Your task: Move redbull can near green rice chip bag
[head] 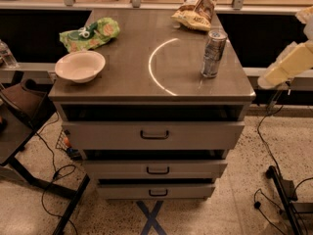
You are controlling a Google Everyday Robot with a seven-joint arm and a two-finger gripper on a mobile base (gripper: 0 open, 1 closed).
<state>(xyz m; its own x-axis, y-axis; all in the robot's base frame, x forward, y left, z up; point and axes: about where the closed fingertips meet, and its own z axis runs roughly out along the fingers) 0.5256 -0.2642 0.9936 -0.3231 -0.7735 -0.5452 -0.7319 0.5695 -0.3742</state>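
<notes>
Claw (286, 65): pale shape at right edge, off desk (146, 89), well apart from redbull can (213, 54); how far open, cannot tell. One can, upright, right front of desk. One tan chip bag (195, 11) behind it. One green rice chip bag (90, 33) back left. One white bowl (80, 66) just before it. Three drawers (154, 134).

Redbull can (213, 54) silver-blue. Green rice chip bag (89, 34) bright green, yellowish rounds. Bowl (79, 66) white. My arm (287, 65) cream, right edge. My gripper in view.
</notes>
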